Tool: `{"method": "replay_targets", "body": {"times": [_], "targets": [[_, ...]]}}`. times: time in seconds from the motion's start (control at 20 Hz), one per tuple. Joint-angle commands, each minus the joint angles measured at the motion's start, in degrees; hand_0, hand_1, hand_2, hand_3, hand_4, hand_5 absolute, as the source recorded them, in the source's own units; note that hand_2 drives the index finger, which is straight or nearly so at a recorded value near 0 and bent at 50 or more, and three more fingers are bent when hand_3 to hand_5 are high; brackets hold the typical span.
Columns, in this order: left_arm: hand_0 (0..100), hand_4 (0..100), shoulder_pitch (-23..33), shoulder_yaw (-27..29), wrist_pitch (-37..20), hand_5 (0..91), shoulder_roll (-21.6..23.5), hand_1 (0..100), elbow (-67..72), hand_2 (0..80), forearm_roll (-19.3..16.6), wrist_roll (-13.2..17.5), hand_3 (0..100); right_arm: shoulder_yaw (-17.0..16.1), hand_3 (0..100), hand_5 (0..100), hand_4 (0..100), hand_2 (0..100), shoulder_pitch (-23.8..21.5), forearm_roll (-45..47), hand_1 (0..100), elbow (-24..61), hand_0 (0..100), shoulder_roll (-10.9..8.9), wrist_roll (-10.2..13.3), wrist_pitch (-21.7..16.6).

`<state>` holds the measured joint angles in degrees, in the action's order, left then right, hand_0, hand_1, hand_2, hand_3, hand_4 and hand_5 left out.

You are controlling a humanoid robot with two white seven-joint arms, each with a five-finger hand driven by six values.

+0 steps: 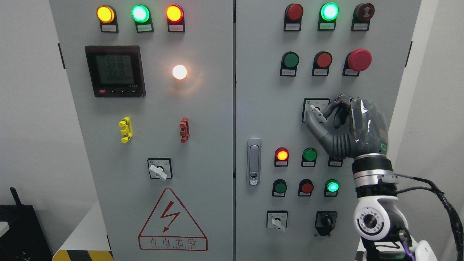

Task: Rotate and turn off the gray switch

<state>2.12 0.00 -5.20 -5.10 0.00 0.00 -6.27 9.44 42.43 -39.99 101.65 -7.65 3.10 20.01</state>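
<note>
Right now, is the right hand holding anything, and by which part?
The right hand pinches the small gray rotary switch on the right cabinet door by its lever knob, between thumb and fingers.

Right hand [339, 125] partly hides gray switch [316, 110].

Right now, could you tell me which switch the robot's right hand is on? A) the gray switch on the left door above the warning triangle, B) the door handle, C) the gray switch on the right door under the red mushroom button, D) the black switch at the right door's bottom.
C: the right hand pinches the gray switch on the right door, just below the red mushroom button.
</note>
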Motion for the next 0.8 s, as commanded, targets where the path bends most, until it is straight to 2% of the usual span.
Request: {"method": "replay_targets", "body": {"times": [0.0, 0.35, 0.75], "targets": [[12, 0, -0.01, 1.85, 0.02, 0.0, 0.00, 39, 1.32, 0.0, -0.44, 0.03, 0, 0.14, 96, 100, 90, 66, 0.10, 0.00, 52, -0.05, 24, 0.00, -0.03, 0.12], [12, 0, -0.01, 1.85, 0.02, 0.0, 0.00, 39, 1.32, 0.0, -0.44, -0.06, 0, 0.14, 96, 100, 90, 66, 0.37, 0.00, 52, -0.14, 32, 0.00, -0.03, 0.12], [12, 0, -0.01, 1.85, 0.02, 0.0, 0.00, 39, 1.32, 0.0, -0.44, 0.03, 0, 0.14, 98, 100, 90, 69, 0.46, 0.00, 50, -0.40, 36, 0.00, -0.03, 0.12]]}}
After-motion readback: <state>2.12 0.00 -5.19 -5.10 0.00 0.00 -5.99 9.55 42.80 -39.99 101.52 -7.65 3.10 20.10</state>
